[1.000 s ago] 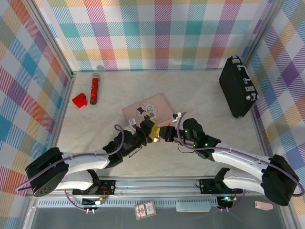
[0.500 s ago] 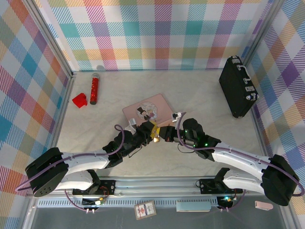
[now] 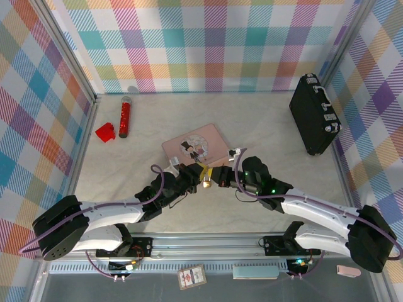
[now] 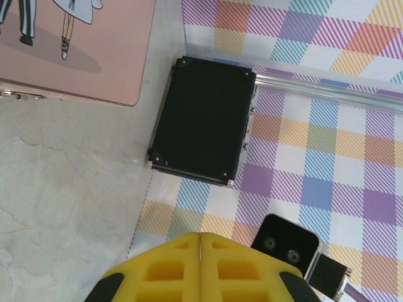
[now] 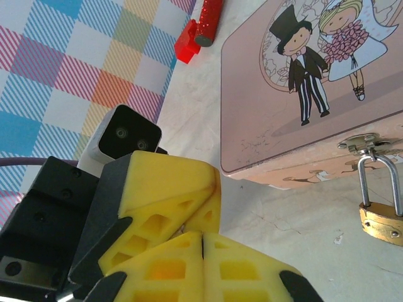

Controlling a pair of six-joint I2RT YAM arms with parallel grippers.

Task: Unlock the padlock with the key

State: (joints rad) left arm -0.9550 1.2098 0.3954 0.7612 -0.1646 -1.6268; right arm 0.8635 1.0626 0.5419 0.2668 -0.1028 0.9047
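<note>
The left gripper (image 4: 199, 244) is seen with its yellow honeycomb pads pressed flat together, and the right gripper (image 5: 203, 251) is closed in the same way. No object can be made out in either seam. The two sets of fingertips are brought against each other just near of the table's middle, the left pads lying against the right tips in the right wrist view. This meeting is judged to serve a hand-over or re-grip of the tiny silvery-grey metal key. Whether the key is pinched there cannot be told.

The small brass-gold padlock with the thin silver shackle (image 5: 381, 220) is hooked through the silver hasp (image 5: 364, 143) on the front wall of the flat pink tin with the wedding-couple print (image 5: 247, 113). Its body rests on the pale marbled table (image 5: 283, 214) just beside that wall. Both shackle legs appear seated in the body, so the lock is judged not yet opened.

The tin's lid is down and held by the hasp, so its contents are hidden. The black rectangular case with silver corners and latches (image 3: 313, 116) is stood on edge at the far right, by the checked wall. It is shut, and what it holds cannot be seen.
</note>
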